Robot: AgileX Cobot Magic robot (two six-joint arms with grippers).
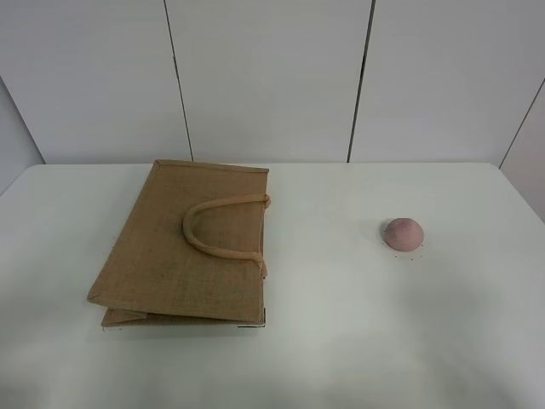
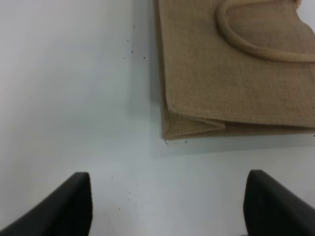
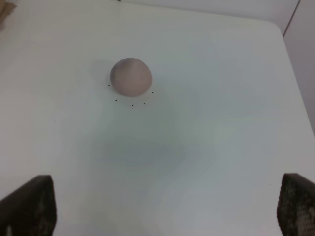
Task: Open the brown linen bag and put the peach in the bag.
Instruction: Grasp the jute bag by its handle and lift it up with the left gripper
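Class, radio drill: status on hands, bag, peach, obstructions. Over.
Left hand open, empty; right hand open, empty. Tan-brown woven jute bag flat, unopened. Small dusty-pink peach on white table, apart. No obstruction seen.

The bag (image 1: 162, 256) lies flat on its side in the left-centre of the high view, a tan-brown rectangle of coarse weave, closed and pressed flat. Its long sides run from the lower frame up toward the middle, slightly skewed. A lighter tan loop handle (image 1: 189, 230) rests on its upper face, curving leftward from the bag's right edge, where both of its ends meet the cloth. At the lower-left corner the fabric folds under, showing a gusset layer beneath the top panel.

The peach (image 1: 403, 233) sits right of centre, well apart from the bag. It is small, round and dusty pink, standing alone and far smaller than the bag.
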